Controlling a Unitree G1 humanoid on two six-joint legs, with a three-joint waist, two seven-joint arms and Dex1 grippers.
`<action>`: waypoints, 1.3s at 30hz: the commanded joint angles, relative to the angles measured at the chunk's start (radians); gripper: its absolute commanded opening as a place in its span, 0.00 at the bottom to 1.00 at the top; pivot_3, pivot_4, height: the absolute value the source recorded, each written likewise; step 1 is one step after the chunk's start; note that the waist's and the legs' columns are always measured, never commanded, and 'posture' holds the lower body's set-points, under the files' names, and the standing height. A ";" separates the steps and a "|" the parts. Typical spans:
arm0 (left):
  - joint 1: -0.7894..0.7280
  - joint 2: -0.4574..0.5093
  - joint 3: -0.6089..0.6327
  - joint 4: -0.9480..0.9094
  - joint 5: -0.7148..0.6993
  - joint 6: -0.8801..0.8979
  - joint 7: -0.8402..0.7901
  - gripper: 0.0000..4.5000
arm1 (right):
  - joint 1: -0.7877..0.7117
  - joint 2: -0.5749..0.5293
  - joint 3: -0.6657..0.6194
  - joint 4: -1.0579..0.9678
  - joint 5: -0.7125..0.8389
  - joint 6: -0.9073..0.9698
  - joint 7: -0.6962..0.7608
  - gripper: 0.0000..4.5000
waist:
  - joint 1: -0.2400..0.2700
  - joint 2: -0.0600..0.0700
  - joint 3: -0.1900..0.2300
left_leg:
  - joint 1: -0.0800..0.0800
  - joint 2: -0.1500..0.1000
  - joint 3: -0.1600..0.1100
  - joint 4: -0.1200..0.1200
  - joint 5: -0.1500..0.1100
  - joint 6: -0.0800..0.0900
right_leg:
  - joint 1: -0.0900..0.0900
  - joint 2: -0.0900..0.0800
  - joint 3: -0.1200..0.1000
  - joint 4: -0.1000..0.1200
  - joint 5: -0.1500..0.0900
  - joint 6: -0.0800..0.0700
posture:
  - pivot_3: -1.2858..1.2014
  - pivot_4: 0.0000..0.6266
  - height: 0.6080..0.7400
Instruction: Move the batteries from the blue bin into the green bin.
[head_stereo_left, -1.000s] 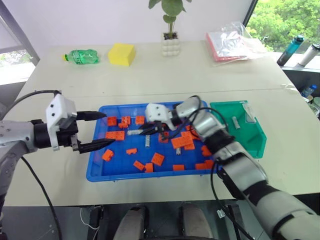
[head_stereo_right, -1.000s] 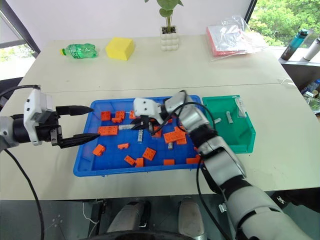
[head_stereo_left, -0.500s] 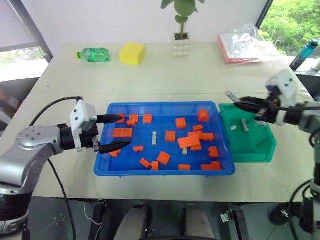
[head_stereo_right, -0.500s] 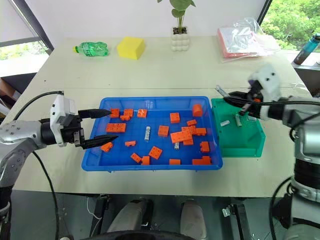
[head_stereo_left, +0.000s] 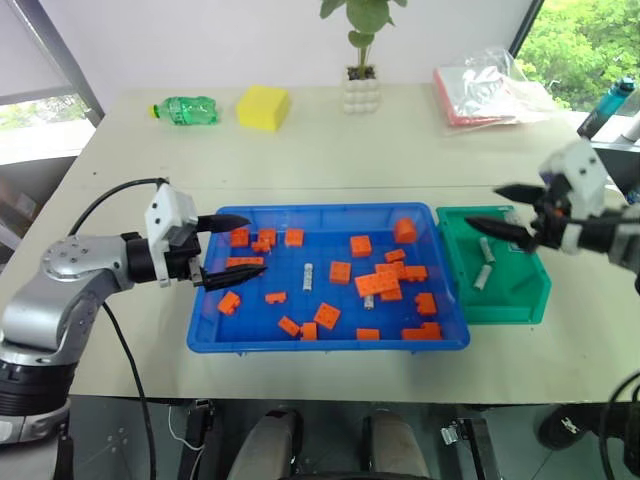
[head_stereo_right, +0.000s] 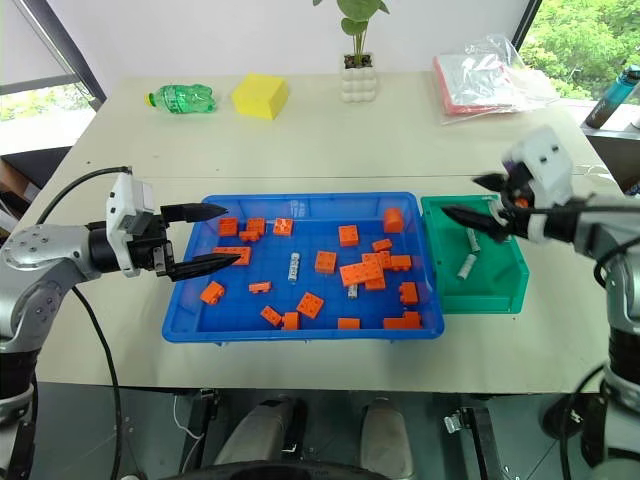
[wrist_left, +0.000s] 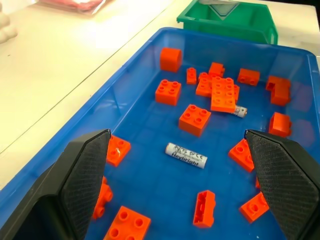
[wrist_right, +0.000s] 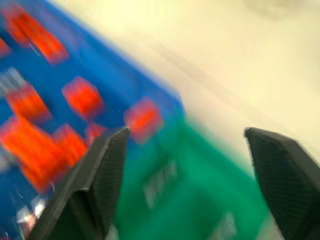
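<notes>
The blue bin (head_stereo_left: 320, 347) lies in the middle of the table and holds orange bricks and two silver batteries (head_stereo_left: 307, 271) (head_stereo_left: 369, 299). These batteries also show in the left wrist view (wrist_left: 186, 155) (wrist_left: 240, 111). My left gripper (head_stereo_left: 256, 240) hangs open over the bin's left end with nothing between its fingers. The green bin (head_stereo_left: 520, 310) stands against the blue bin's right side, with batteries (head_stereo_left: 487, 250) (head_stereo_left: 481, 277) lying in it. My right gripper (head_stereo_left: 483, 205) hovers open and empty above the green bin's far left part.
Orange bricks (head_stereo_left: 380, 284) are scattered across the blue bin. Along the table's far edge stand a green bottle (head_stereo_left: 185, 109), a yellow block (head_stereo_left: 263, 107), a white plant pot (head_stereo_left: 361, 92) and a plastic bag (head_stereo_left: 488, 85). Drink bottles (head_stereo_left: 603, 103) stand at the far right.
My right gripper swung from the blue bin to above the green bin with a battery, then opened; the battery is no longer between its fingers. My left gripper crept slightly further over the blue bin.
</notes>
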 joint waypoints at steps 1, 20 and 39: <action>0.006 0.010 0.014 -0.022 0.009 -0.018 0.000 1.00 | -0.090 0.109 0.148 -0.045 0.066 0.020 -0.020 0.84 | -0.004 0.000 0.000 | 0.000 0.000 0.000 0.000 0.000 0.000 | 0.000 0.000 0.000 0.000 0.000 0.000 | 0.52 0.24 0.90; 0.104 0.084 0.105 -0.101 -0.020 0.017 0.014 1.00 | -0.185 0.415 0.673 0.147 -0.091 0.125 -0.171 0.84 | -0.004 -0.001 0.000 | 0.000 -0.004 -0.008 0.000 0.000 0.000 | -0.002 -0.001 0.000 0.004 0.000 0.000 | 0.52 0.24 0.90; 0.070 0.086 0.103 -0.100 -0.029 0.032 0.032 1.00 | -0.168 0.406 0.745 0.337 -0.260 -0.322 -0.002 0.98 | -0.007 -0.001 0.000 | 0.000 -0.004 -0.008 0.000 0.000 0.000 | -0.002 0.000 0.000 0.004 0.000 0.000 | 0.52 0.24 0.90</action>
